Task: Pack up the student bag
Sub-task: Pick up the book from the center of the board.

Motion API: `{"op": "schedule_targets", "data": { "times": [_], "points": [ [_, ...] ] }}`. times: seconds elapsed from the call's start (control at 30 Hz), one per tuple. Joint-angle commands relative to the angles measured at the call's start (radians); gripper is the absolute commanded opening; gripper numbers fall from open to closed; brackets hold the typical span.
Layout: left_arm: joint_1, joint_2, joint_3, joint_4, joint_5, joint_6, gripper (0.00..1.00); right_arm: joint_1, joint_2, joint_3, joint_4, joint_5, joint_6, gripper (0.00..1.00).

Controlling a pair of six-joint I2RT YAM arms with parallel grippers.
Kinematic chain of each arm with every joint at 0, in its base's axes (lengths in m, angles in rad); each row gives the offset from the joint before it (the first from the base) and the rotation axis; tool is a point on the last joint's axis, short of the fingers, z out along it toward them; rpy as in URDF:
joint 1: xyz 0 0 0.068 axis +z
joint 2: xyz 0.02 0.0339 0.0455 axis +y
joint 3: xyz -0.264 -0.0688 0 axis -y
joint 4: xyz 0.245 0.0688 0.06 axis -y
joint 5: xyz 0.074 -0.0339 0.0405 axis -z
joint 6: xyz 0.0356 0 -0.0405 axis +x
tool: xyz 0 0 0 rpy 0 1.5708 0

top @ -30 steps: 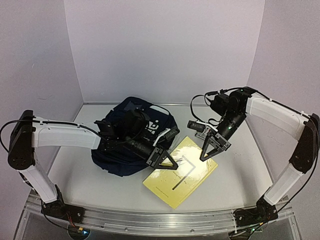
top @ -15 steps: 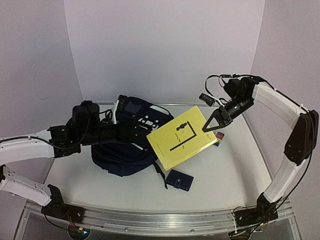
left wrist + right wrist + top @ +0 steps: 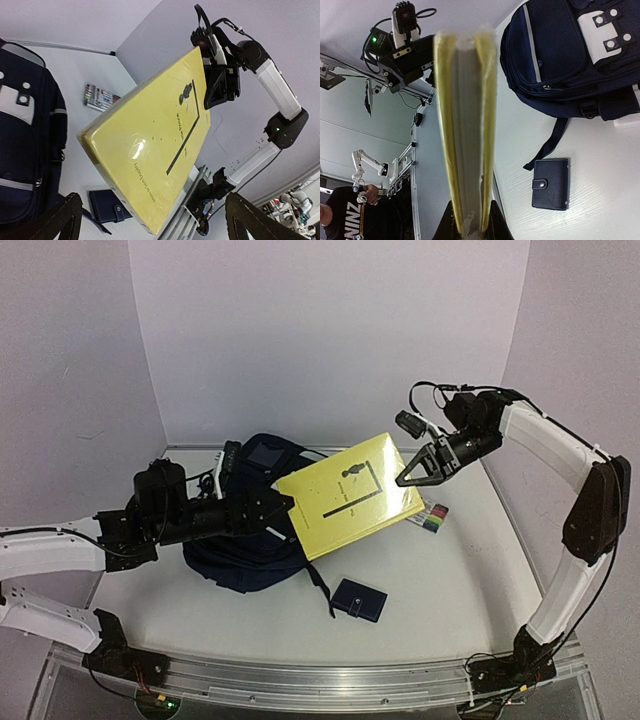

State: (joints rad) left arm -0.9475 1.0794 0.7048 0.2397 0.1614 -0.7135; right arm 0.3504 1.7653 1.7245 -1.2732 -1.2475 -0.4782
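At the left, the left gripper point(image 3: 277, 516) reaches low across the student bag point(image 3: 240, 562) with its jaws spread wide and the yellow book's edge between them. In its wrist view both fingers frame the near corner of the yellow book point(image 3: 350, 495) without touching it. This looks like a stance for receiving or steadying the book, or for working the bag's opening. The bag lies flat on the table point(image 3: 470, 590), left of centre and towards the back, its white dotted patch facing up. From here I cannot tell whether its mouth is unzipped. The book hangs clear of the table, tilted, with its lower left corner over the bag's right side, probably so it can slide in edge first. In front of the bag, a small navy wallet point(image 3: 360, 600) lies by a loose strap and apart from both arms. At the right, the right gripper point(image 3: 413, 472) is pinched narrow on the book's far edge and carries its whole weight from that one side. Below it a small multicoloured pack point(image 3: 433, 517) rests on the table.
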Motion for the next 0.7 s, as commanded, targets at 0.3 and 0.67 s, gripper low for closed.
{"op": "schedule_targets", "data": {
  "times": [0.3,0.67],
  "points": [
    [0.035,0.213,0.056,0.316,0.324,-0.115,0.69,0.016,-0.044,-0.005,0.022,-0.183,-0.015,0.00],
    [0.042,0.286,0.018,0.625,0.430,-0.216,0.30,0.027,-0.025,-0.035,0.022,-0.234,-0.042,0.05]
  ]
}}
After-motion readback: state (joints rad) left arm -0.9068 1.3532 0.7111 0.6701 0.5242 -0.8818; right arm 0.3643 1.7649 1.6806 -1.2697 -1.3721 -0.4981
